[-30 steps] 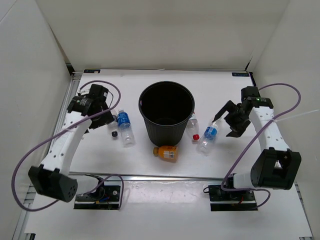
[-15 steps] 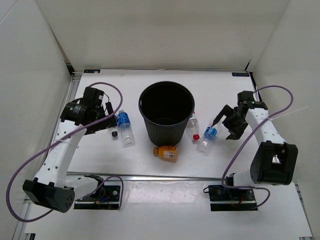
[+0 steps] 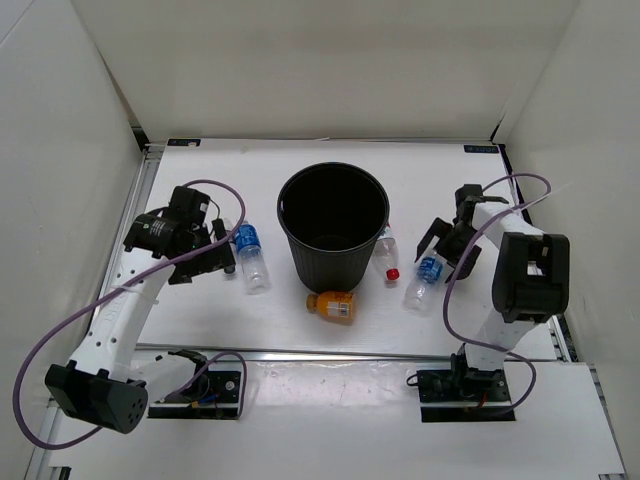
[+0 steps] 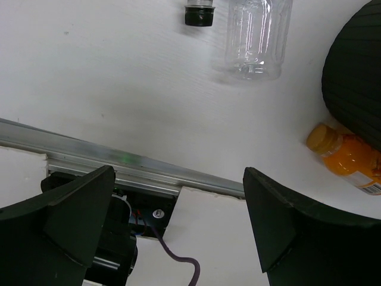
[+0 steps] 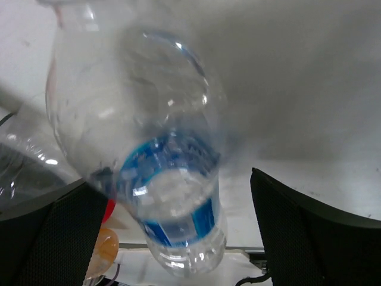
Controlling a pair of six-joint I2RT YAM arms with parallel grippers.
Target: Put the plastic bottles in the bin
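**Bottles (image 3: 425, 272) all outside the bin (image 3: 300, 252); the right arm has closed in**

The right end effector (image 5: 172, 185) is released, with its jaws spread wide. In the wrist view the right bottle (image 5: 172, 202), clear with a blue label, lies in the gap between the two fingers (image 5: 53, 238). Neither finger looks to be pressing on it, so it is straddled rather than gripped. Over the last second this arm came mostly straight down over that bottle, which lies on the worktop (image 3: 470, 170) at about 4 o'clock from the bin. The red-cap bottle (image 3: 388, 258) lies between it and the bin wall.

The left end effector (image 4: 178, 173) is also released and holds nothing. It has shifted a little level and is still well above the worktop. That bottle lies ahead of the jaws at roughly 1 o'clock in the wrist view, not yet between them, with a black cap (image 4: 199, 13) at 12 o'clock.

Seen from above, the left bottle lies at 8 o'clock from the bin and the orange bottle (image 3: 333, 306) at 6 o'clock, close to its base.

The right approach looks nearly finished. The right side probably only needs to close. The left side probably still needs to move down, forward and a little to one side first.
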